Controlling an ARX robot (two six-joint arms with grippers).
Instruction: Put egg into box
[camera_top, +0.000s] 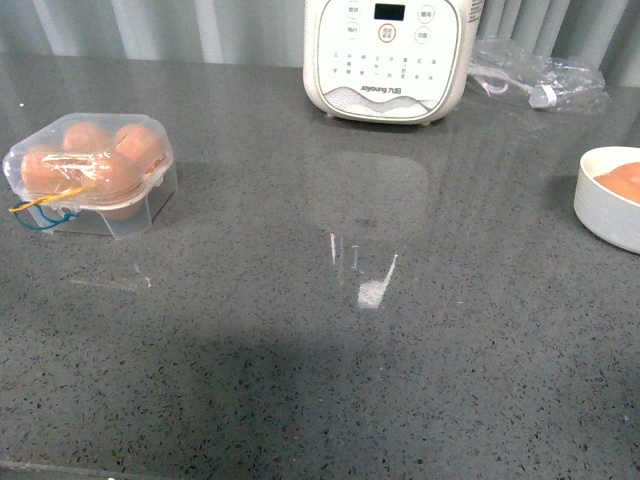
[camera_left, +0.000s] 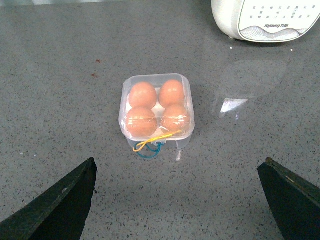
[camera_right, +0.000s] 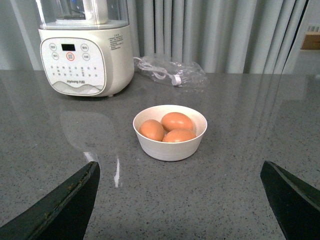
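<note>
Since the box (camera_left: 156, 111) already holds four eggs under its closed lid, both grippers (camera_left: 180, 200) (camera_right: 180, 200) hang spread and empty, apart from bowl (camera_right: 170, 145) and box.

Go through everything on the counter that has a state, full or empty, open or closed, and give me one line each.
egg box: lid closed, all four cups hold eggs.
white bowl: upright, holding three brown eggs.
soy milk maker: upright, display unlit.
plastic bag: lying crumpled, a cable inside.
left gripper: open, empty, apart from the box.
right gripper: open, empty, apart from the bowl.
</note>
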